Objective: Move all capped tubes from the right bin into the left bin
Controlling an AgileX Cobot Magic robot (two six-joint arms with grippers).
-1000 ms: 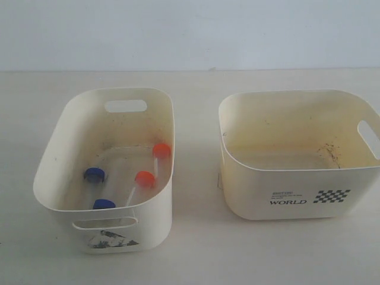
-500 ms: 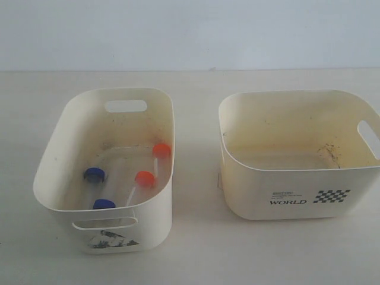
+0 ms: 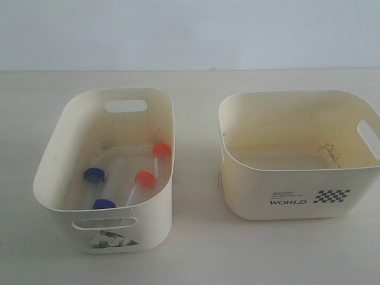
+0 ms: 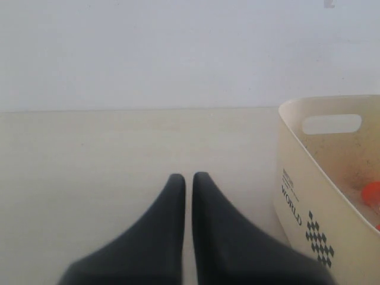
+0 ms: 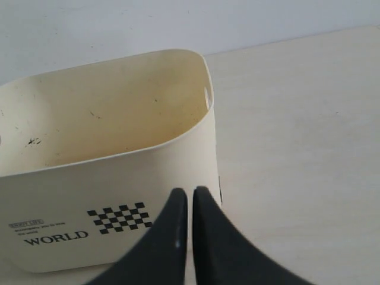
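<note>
The left bin (image 3: 155,209), cream with a torn dark sticker, holds all four capped tubes: two with blue caps (image 3: 94,174) (image 3: 104,204) and two with orange-red caps (image 3: 161,149) (image 3: 144,178), lying on its floor. The right bin (image 3: 285,184), printed "WORLD", has only dirt specks inside. Neither gripper shows in the exterior view. My left gripper (image 4: 188,177) is shut and empty over bare table, beside a cream bin wall (image 4: 297,178) that also carries a "WORLD" print, with an orange-red cap (image 4: 372,193) inside. My right gripper (image 5: 190,191) is shut and empty just outside the right bin (image 5: 119,178).
The two bins stand side by side on a pale wooden table (image 3: 196,249), with a gap of table between them. A plain light wall (image 3: 190,29) runs behind the table.
</note>
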